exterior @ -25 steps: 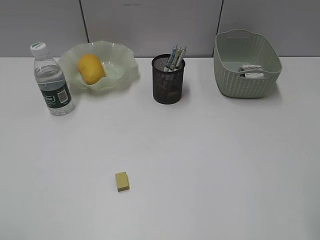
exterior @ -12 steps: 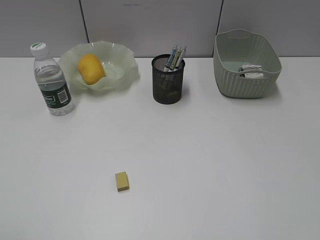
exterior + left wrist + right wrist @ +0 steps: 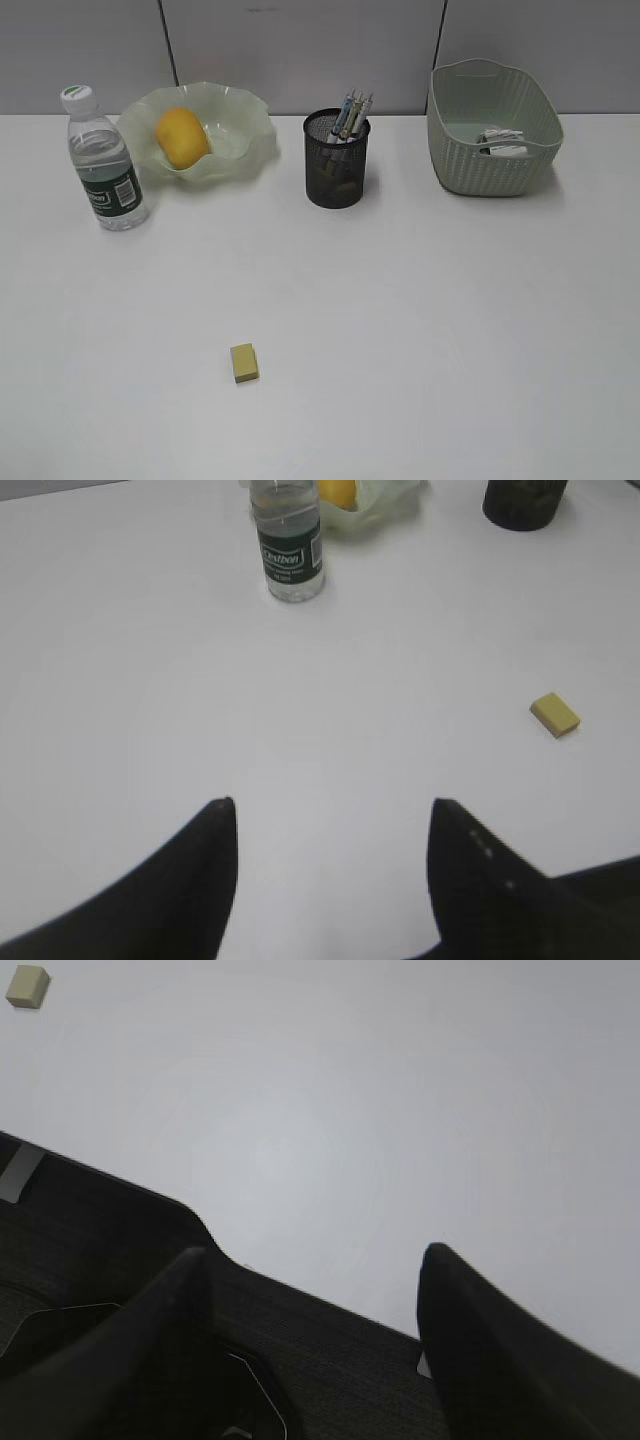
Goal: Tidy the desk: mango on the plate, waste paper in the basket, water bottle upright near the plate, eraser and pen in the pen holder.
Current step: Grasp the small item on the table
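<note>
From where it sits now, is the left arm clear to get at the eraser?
Probably yes. The eraser lies alone on bare desk, ahead and to the right of the open, empty left tool, with nothing between them.

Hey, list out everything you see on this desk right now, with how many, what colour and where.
desk: one, white, under everything
water bottle: one, clear with green label, upright, far left beside the plate
plate: one, pale green, back left
mango: one, yellow-orange, on the plate
pen holder: one, black mesh, back centre
pens: a few, standing in the pen holder
basket: one, sage green, back right
waste paper: white, in the basket
eraser: one, yellow, front left, alone
left gripper: black, jaws open, empty
right gripper: black, jaws open, empty
</note>
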`<action>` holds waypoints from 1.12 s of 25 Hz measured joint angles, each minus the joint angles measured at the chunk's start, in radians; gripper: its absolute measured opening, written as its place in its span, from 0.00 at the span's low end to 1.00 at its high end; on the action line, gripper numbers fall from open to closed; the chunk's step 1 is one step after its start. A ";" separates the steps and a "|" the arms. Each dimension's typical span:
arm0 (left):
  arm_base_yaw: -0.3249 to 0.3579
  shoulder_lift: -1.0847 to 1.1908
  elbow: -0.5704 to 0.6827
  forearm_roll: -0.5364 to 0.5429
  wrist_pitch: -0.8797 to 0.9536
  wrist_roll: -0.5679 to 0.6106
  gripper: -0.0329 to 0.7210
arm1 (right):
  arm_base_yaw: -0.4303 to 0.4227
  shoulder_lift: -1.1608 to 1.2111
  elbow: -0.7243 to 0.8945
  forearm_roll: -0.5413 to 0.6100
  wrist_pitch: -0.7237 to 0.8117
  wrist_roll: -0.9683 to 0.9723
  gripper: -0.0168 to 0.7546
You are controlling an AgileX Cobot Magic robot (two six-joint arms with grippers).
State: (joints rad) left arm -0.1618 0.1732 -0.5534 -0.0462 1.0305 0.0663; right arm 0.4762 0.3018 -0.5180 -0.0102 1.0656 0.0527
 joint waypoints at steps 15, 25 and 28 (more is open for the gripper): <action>-0.013 0.676 -0.192 -0.245 -0.242 0.228 0.65 | 0.000 0.000 0.002 0.000 -0.002 0.001 0.68; -0.265 0.984 -0.271 -0.232 -0.370 0.280 0.68 | 0.000 0.000 0.002 0.000 -0.003 0.001 0.68; -0.348 1.078 -0.297 -0.210 -0.389 0.282 0.71 | 0.000 0.000 0.002 0.000 -0.003 0.001 0.68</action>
State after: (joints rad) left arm -0.5093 1.2513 -0.8506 -0.2563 0.6413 0.3481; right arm 0.4762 0.3018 -0.5158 -0.0102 1.0626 0.0538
